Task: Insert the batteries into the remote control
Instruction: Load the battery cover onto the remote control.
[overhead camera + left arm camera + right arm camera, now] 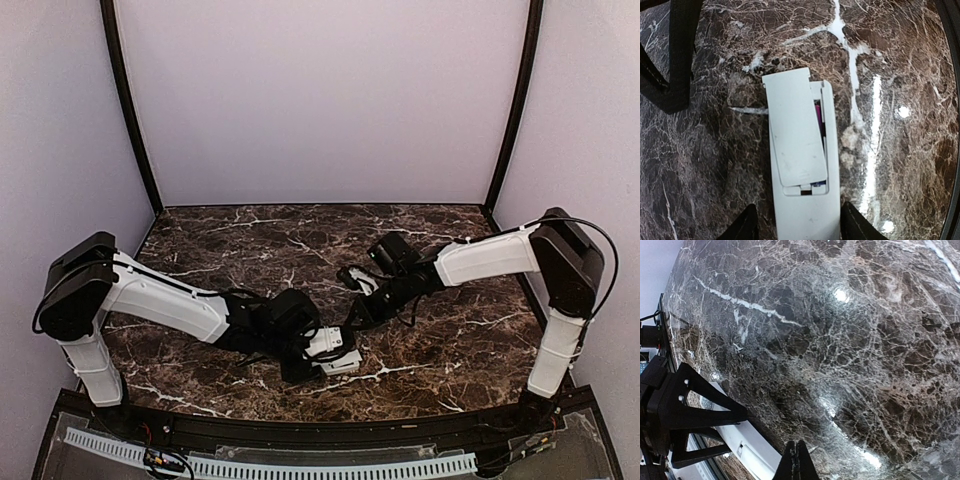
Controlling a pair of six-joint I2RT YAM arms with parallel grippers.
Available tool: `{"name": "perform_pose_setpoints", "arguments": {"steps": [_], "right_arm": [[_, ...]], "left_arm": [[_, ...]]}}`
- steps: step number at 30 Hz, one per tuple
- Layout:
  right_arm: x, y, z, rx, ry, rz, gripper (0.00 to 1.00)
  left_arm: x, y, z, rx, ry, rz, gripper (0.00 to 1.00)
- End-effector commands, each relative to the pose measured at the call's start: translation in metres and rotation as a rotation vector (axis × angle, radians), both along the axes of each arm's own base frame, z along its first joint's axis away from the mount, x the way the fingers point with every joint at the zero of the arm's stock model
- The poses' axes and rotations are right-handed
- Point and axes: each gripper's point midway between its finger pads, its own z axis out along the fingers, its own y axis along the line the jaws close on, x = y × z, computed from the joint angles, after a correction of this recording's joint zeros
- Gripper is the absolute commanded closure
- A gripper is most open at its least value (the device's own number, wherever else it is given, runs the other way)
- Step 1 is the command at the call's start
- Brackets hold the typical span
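While left gripper straddles remote control | cover askew | pink label perhaps

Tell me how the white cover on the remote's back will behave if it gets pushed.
The cover sits askew, overhanging the remote control rather than latched, so a nudge will probably slide it off. It looks thin, flat plastic: likely light and stiff. On the glossy marble table, the remote itself may skid too.
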Motion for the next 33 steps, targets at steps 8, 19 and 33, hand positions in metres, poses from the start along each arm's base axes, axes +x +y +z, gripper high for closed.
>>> {"name": "perform_pose_setpoints", "arguments": {"steps": [8,19,33], "right_arm": [[-0.017,0.004,-0.014,0.049,0.06,0.056,1.0],[-0.034,0.005,-0.02,0.044,0.094,0.066,1.0],[-0.045,0.005,-0.017,0.026,0.091,0.067,1.0]], "left_arm": [[0.006,-0.022,-0.001,-0.004,-0.024,-0.013,0.48],[0.004,-0.022,-0.007,0.011,-0.013,-0.005,0.5],[0.008,-0.02,-0.009,0.024,-0.021,0.022,0.54]]}}
